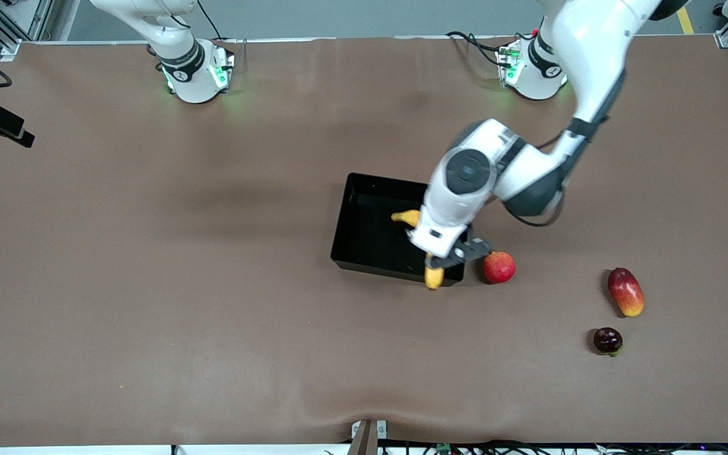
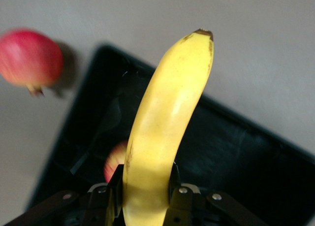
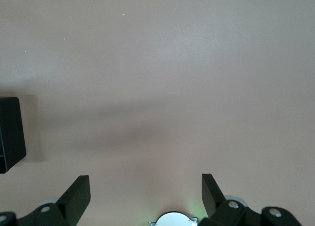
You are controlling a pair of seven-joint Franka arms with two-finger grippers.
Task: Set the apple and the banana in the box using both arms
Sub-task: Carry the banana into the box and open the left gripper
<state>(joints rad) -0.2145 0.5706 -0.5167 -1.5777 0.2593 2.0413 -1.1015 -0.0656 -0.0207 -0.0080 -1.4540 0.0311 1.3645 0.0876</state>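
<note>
My left gripper (image 1: 443,262) is shut on the yellow banana (image 1: 433,277) and holds it over the black box (image 1: 364,189), at the box's end toward the left arm. One banana tip reaches past the box's wall nearest the front camera. In the left wrist view the banana (image 2: 162,127) sits between my fingers (image 2: 110,196) above the box (image 2: 236,157). A red and yellow patch of the apple (image 2: 114,159) shows inside the box, mostly hidden by the banana. The apple is hidden under the arm in the front view. My right gripper (image 3: 145,196) is open and empty over bare table.
A pinkish-red round fruit with a crown tip (image 1: 498,266) lies on the table beside the box; it also shows in the left wrist view (image 2: 29,58). A red-yellow mango (image 1: 625,291) and a dark round fruit (image 1: 607,340) lie toward the left arm's end. A box corner (image 3: 10,132) shows in the right wrist view.
</note>
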